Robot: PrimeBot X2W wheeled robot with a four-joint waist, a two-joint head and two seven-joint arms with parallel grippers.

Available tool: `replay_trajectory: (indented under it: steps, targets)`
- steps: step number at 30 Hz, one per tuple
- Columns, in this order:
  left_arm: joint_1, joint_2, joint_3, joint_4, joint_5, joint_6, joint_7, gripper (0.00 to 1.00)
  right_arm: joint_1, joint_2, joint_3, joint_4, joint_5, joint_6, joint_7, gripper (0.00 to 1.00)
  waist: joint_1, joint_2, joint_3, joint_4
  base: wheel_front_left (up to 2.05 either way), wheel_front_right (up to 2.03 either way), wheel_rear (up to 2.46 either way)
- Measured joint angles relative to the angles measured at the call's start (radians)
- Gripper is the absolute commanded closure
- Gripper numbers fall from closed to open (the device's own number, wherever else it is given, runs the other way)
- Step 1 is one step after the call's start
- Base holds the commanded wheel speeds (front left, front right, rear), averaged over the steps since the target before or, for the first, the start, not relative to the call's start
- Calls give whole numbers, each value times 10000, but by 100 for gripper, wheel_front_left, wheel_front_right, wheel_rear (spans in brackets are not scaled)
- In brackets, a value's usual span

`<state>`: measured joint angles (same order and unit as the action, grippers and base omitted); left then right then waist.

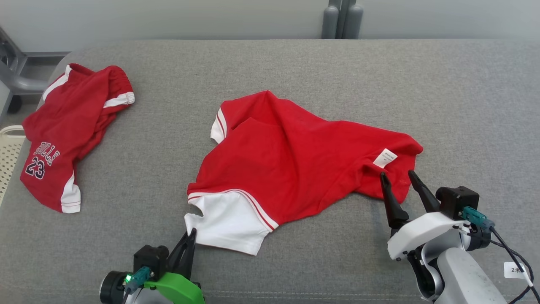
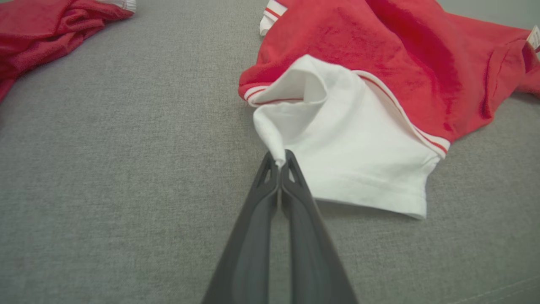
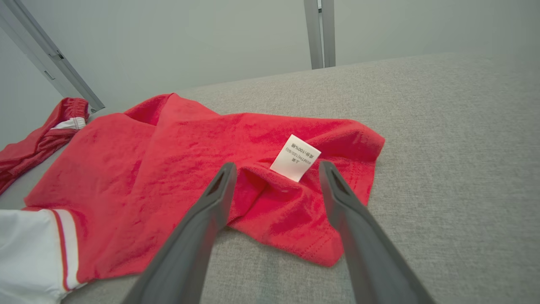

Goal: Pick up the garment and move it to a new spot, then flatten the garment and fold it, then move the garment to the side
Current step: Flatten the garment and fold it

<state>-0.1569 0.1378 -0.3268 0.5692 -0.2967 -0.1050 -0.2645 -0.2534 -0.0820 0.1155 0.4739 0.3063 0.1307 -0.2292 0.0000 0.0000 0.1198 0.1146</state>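
The garment (image 1: 291, 156) is a red shirt with white sleeves, lying rumpled in the middle of the grey padded surface. My left gripper (image 1: 190, 233) is shut on the corner of its near white sleeve (image 2: 346, 147); the left wrist view shows the fingertips (image 2: 270, 162) pinching a white fold. My right gripper (image 1: 396, 175) stands open over the garment's right red corner, beside the white care label (image 3: 295, 157). In the right wrist view both fingers (image 3: 219, 190) straddle that corner; whether they touch the cloth I cannot tell.
A second red garment (image 1: 67, 131), with "BULLS 23" on it, lies at the far left of the surface. A cream slatted basket (image 1: 8, 156) sits past the left edge. Grey posts (image 1: 341, 19) stand behind the back edge. Bare grey surface (image 1: 464, 105) spreads to the right.
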Motion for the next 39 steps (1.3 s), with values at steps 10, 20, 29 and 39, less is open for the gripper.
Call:
replay_trajectory:
  steps: [10,20,29,39]
  targets:
    - [462,-359,-232,33,-221,10,0,67,-3,-8,-15,86,-2,0,0,0,0,0,-4,381,0,0,0]
    - [684,-360,585,-1615,173,533,2,0,-12,-251,-209,109,2,0,25,0,0,0,-185,355,0,0,0]
    - [1051,-527,1407,-3162,740,625,2,0,-194,-481,-788,291,-54,0,349,0,0,0,-183,379,0,0,0]
    - [1068,-729,1946,-3645,1057,564,2,0,-380,-556,-1151,1114,-140,0,690,0,0,0,-62,374,0,0,0]
